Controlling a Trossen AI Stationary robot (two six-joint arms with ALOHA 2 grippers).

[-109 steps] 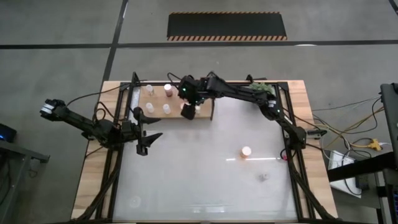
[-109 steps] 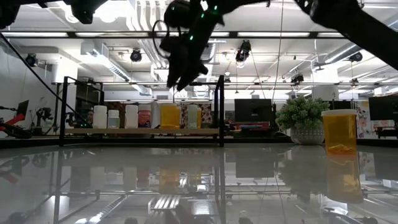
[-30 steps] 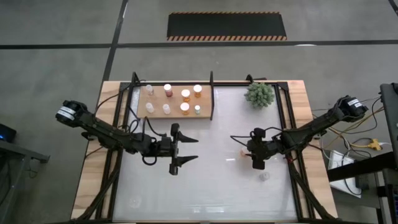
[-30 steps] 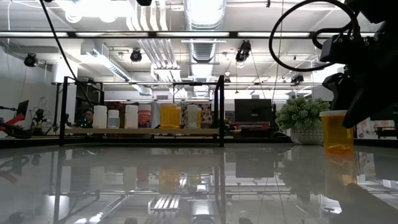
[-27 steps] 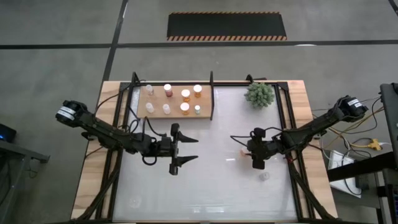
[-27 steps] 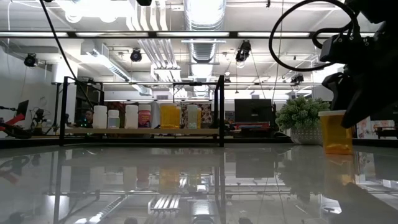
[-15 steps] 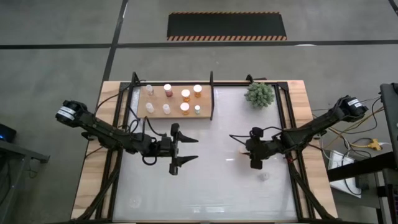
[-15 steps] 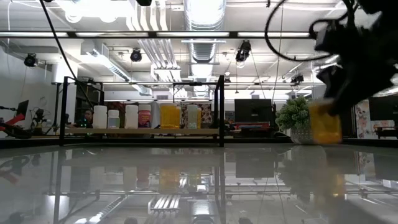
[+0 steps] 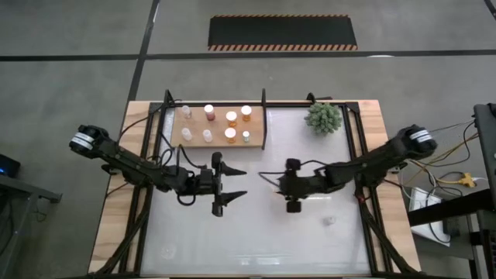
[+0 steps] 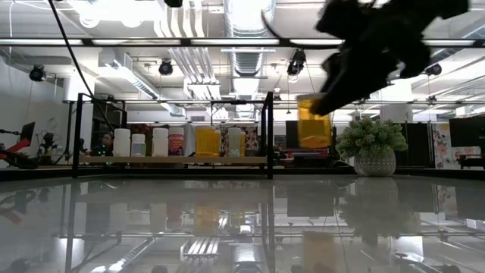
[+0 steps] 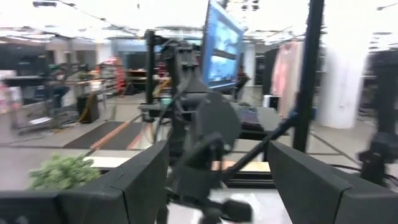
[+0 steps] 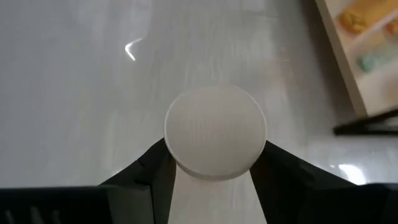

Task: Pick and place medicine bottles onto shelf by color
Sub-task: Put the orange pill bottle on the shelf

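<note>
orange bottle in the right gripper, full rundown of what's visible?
The orange bottle is a small see-through amber cylinder with a pale round cap. It hangs upright above the white table, touching nothing below it. The right gripper clamps it, one dark finger on each side under the cap. It sits mid-table, short of the shelf. No label can be made out.

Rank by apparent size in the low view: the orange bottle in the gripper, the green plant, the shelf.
1. shelf, widest across the picture
2. green plant
3. orange bottle, held aloft by the right gripper

The bottle hangs nearer the camera, which inflates it.
</note>
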